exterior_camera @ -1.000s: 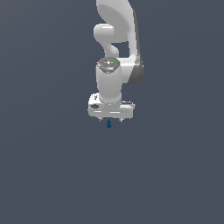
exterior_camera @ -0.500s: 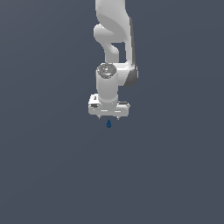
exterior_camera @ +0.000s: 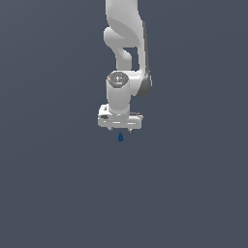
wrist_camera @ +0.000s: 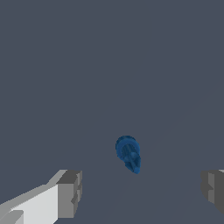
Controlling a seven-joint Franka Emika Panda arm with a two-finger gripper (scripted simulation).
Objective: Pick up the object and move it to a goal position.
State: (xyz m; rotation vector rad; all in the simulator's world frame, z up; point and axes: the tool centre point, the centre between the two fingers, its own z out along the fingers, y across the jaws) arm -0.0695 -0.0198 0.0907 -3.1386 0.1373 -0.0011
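While the claw (exterior_camera: 120, 130) gapes, the object (exterior_camera: 120, 137) lies on plain grey floor (exterior_camera: 58, 193).

the tool (exterior_camera: 120, 130) hangs just above the dark blue object (exterior_camera: 120, 137).

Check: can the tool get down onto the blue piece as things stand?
Probably yes. The tool is open, the blue piece lies between its fingertips untouched, and nothing else shows in the way.
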